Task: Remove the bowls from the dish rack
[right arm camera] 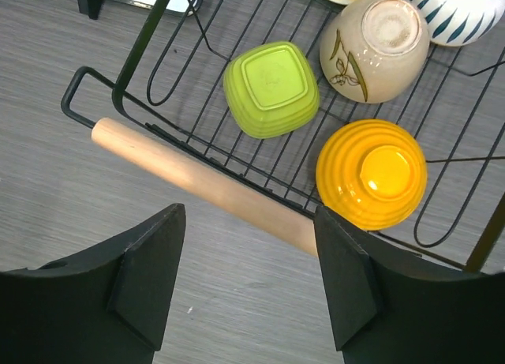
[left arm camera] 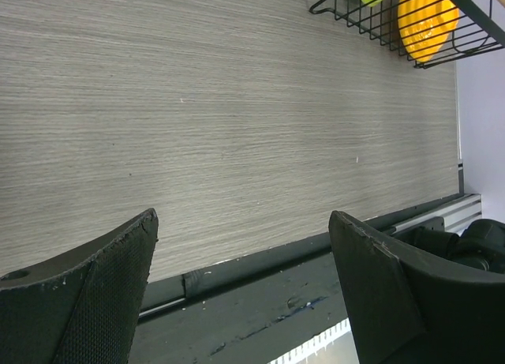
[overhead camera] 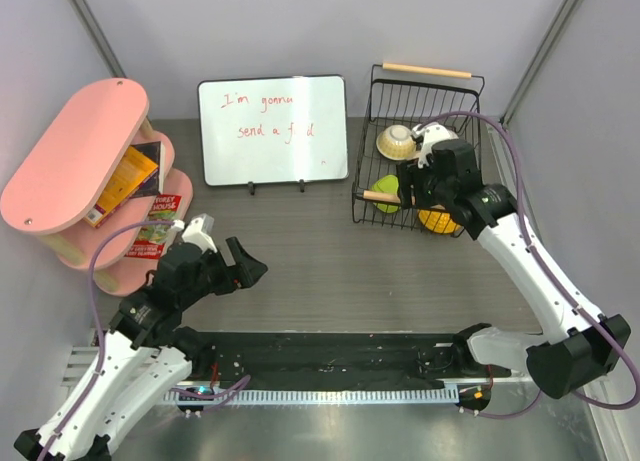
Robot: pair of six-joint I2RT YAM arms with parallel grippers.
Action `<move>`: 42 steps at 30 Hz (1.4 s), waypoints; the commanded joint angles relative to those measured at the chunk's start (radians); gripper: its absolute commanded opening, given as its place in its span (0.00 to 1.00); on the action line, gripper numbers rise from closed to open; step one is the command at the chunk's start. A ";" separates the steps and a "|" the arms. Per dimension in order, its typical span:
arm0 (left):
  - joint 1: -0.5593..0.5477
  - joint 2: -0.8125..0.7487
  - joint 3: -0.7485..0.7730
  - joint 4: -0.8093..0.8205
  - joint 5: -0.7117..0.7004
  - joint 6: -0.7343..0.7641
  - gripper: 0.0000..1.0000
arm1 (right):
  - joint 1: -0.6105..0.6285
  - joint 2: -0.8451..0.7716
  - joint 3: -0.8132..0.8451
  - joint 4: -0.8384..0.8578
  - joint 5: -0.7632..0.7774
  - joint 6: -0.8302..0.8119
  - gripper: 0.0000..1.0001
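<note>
My right gripper (right arm camera: 248,238) hangs released and empty over the dish rack (right arm camera: 143,42) edge. The orange bowl (right arm camera: 371,174) lies upturned inside, and I judge reaching the lime green one is next. My left gripper (left arm camera: 243,222) is spread over the counter (left arm camera: 197,103).

The dish rack (right arm camera: 138,60) is thin black wire, metal with a satin coat. Its handle (right arm camera: 201,178) is a smooth rod of pale bare wood. Inside the rack, the lime green bowl (right arm camera: 272,88) and the ribbed orange-yellow bowl (right arm camera: 371,174) look smooth and glossy. The beige bowl (right arm camera: 371,48) is glossy too, with a dull, rough foot ring. Under the rack, the counter (left arm camera: 237,103) is matt grey with fine wood grain. Away from the rack, the left end effector (left arm camera: 243,222) has matt black plastic fingers (left arm camera: 102,301) with pebbled faces.
</note>
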 commanded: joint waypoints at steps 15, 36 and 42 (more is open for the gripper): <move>0.003 0.023 0.001 0.064 0.014 0.033 0.88 | 0.065 0.070 0.042 0.020 -0.030 -0.228 0.85; 0.003 0.020 -0.008 0.074 0.021 0.033 0.88 | 0.073 0.196 0.053 -0.030 -0.038 -0.234 0.77; 0.003 0.015 -0.010 0.074 0.020 0.031 0.88 | 0.073 0.133 -0.008 -0.047 -0.019 -0.187 0.64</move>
